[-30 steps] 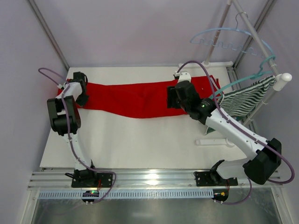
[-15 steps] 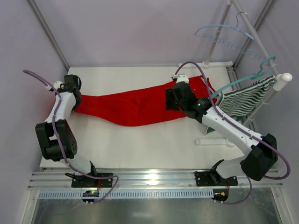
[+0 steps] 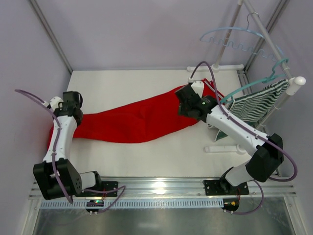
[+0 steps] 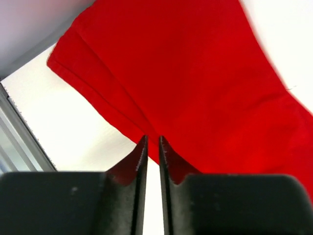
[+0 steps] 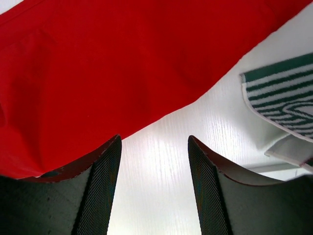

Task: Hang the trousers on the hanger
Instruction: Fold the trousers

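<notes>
The red trousers (image 3: 137, 122) lie slanted across the white table, one end near the left edge and the other under the rack at the right. The pale blue hanger (image 3: 230, 36) hangs empty on the rack at the upper right. My left gripper (image 3: 70, 104) stands over the trousers' left end. In the left wrist view my left gripper (image 4: 151, 142) is parted by a thin slit that shows the table, with the red cloth (image 4: 195, 88) at its tips. My right gripper (image 5: 154, 139) is open over bare table, the trousers' edge (image 5: 122, 63) beside its left finger.
A darker teal hanger (image 3: 254, 82) carries a green-and-white striped garment (image 3: 257, 103) on the rack at the right, also seen in the right wrist view (image 5: 283, 93). The rack's white foot (image 3: 225, 148) lies on the table. A metal frame rail (image 4: 19, 142) borders the near edge.
My left gripper has dragged the trousers' left end leftward and toward the near edge, and its jaws have parted slightly. My right gripper has shifted a little toward the near edge and right.
</notes>
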